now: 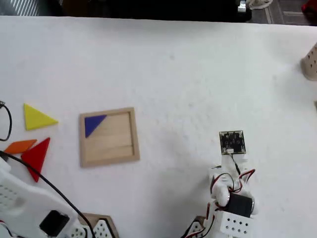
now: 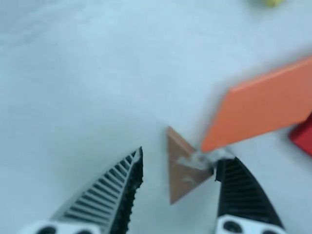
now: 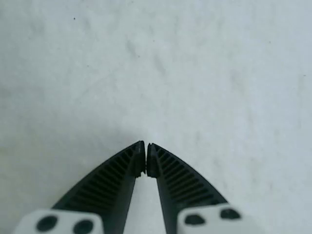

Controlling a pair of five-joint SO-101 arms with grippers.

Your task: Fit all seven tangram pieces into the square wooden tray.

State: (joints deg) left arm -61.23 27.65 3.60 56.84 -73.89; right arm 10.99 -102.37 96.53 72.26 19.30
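At the far left my left gripper (image 2: 180, 163) gapes wide, with a small brown triangle (image 2: 184, 171) lying on the table (image 1: 188, 74) between its jaws, close against one of them. Nearby lie the orange piece (image 1: 20, 146), yellow triangle (image 1: 37, 118) and red triangle (image 1: 37, 156). Next comes the tray (image 1: 82, 141), with a blue triangle (image 1: 93, 124) in its far-left corner. My right gripper (image 3: 146, 158) is pinched together on nothing, over bare table.

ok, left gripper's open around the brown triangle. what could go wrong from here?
The orange piece has a corner close to the brown triangle, beside one finger of the left gripper; closing may pinch or shove it. The triangle lies flat and nearer that finger, so it may twist or skid.
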